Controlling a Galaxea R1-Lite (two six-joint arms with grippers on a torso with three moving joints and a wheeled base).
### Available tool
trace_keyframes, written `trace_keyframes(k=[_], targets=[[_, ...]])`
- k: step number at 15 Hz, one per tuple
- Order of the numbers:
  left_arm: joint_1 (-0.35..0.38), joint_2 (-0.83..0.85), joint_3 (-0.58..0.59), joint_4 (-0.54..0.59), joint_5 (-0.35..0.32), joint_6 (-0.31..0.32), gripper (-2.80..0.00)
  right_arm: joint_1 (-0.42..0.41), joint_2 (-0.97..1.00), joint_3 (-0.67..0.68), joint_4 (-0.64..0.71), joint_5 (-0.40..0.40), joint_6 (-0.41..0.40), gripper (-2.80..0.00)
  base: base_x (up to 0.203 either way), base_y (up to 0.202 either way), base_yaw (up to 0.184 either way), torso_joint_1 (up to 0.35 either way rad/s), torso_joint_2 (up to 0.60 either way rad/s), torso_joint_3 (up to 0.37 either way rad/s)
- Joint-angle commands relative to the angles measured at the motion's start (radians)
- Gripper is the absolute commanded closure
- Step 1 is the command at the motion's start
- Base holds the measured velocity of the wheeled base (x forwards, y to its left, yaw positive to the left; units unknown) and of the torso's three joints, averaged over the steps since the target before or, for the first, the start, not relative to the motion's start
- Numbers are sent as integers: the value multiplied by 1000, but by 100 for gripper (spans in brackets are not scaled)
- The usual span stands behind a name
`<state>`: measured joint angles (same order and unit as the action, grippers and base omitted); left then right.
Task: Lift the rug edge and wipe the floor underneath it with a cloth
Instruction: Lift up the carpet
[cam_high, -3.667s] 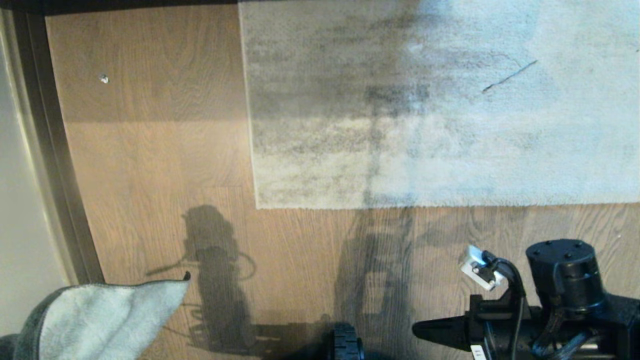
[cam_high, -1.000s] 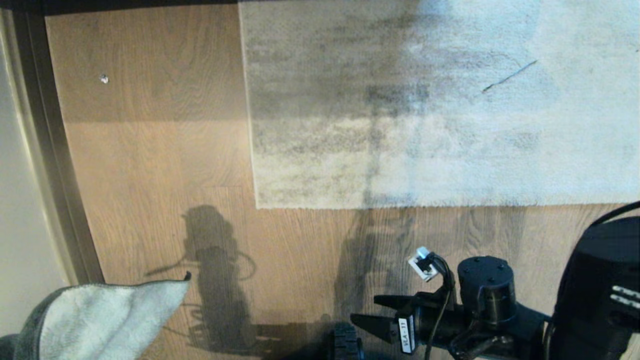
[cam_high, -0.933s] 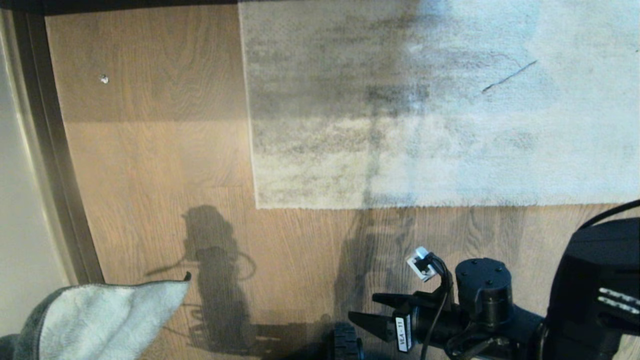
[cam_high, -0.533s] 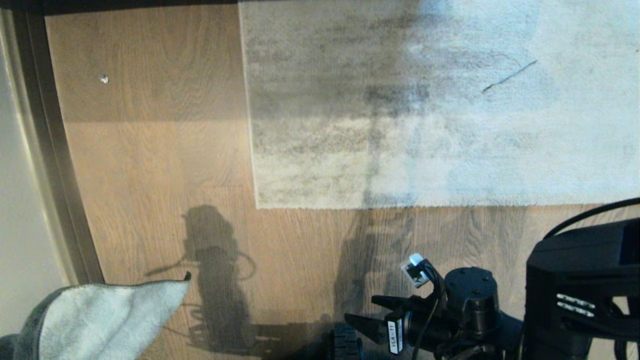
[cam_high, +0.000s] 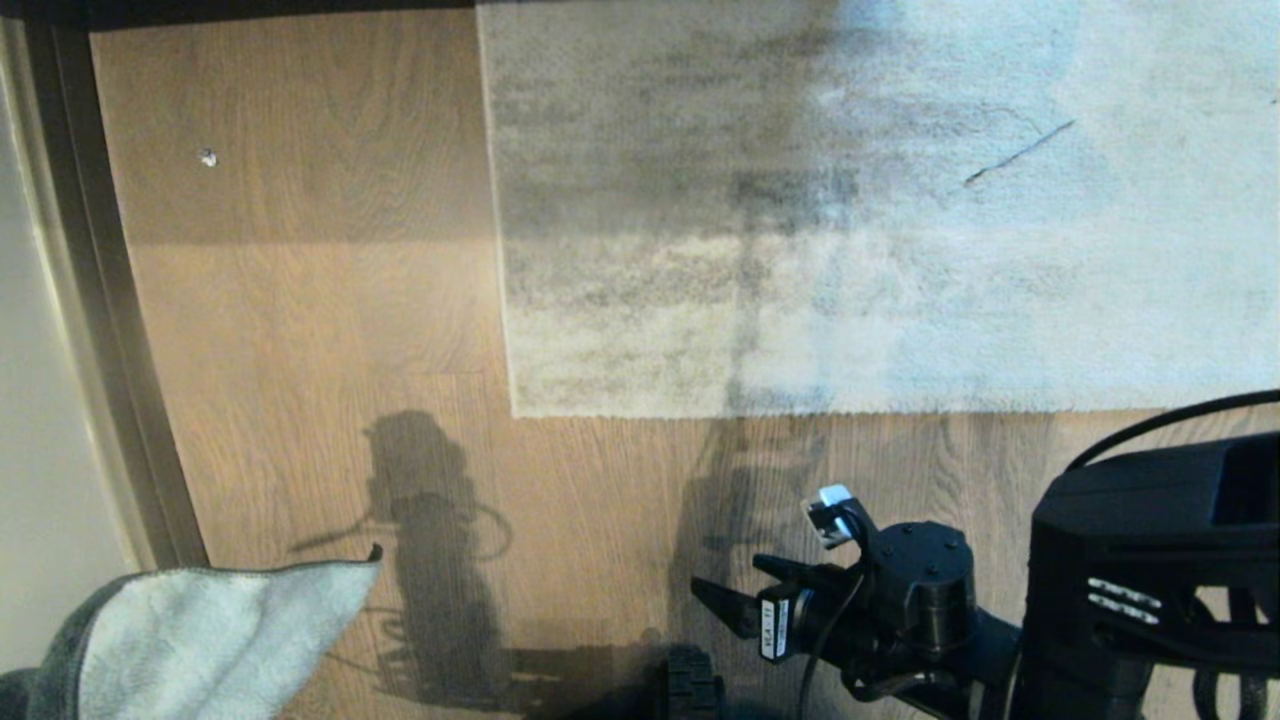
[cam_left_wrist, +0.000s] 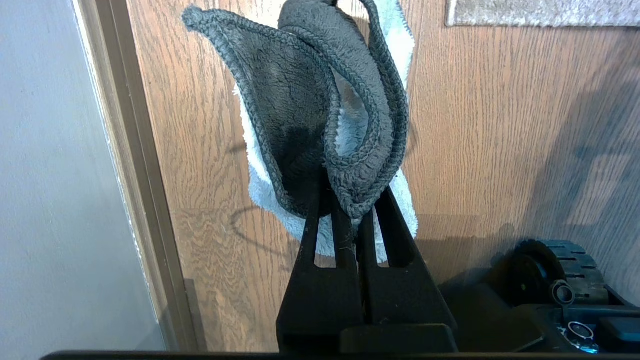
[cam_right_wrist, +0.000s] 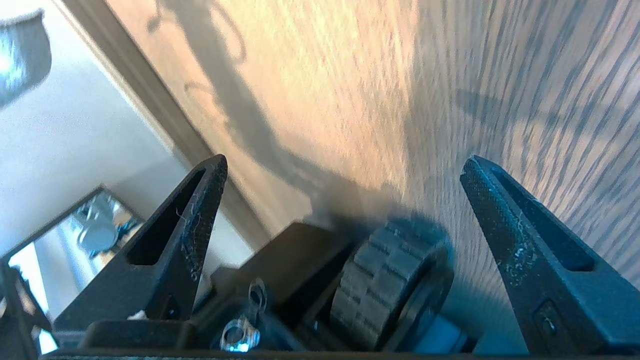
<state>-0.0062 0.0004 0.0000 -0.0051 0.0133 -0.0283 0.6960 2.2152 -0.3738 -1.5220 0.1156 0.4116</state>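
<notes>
Down at the lower left of the head view, the small pale blue-grey fluffy microfibre cloth (cam_high: 210, 640) is cut off by the frame; the left gripper (cam_left_wrist: 356, 220) is clamped on it above the light brown wood-grain plank floor (cam_high: 320, 330). Low at the right, the right gripper (cam_high: 740, 590) slants down toward the left, jaws wide apart, empty, near the flat hemmed edge (cam_high: 800, 408) of the mottled grey-beige rug.
</notes>
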Motion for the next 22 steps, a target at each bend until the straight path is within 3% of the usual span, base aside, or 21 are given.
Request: trace_keyframes(k=[1, 3, 13, 20, 22], targets=[[0, 0, 0, 0, 1, -1, 0, 0, 2, -22, -48, -19, 33, -280, 0, 0, 0, 0, 0, 0], [0, 0, 0, -1, 1, -1, 0, 0, -4, -51, -48, -43, 114, -280, 0, 0, 0, 0, 0, 0], [0, 0, 0, -1, 1, -1, 0, 4, 0, -60, -48, -66, 304, -280, 0, 0, 0, 0, 0, 0], [0, 0, 0, 0, 1, -1, 0, 16, 21, -121, -48, -197, 451, -280, 0, 0, 0, 0, 0, 0], [0, 0, 0, 0, 1, -1, 0, 20, 20, -149, -48, -230, 528, -280, 0, 0, 0, 0, 0, 0]])
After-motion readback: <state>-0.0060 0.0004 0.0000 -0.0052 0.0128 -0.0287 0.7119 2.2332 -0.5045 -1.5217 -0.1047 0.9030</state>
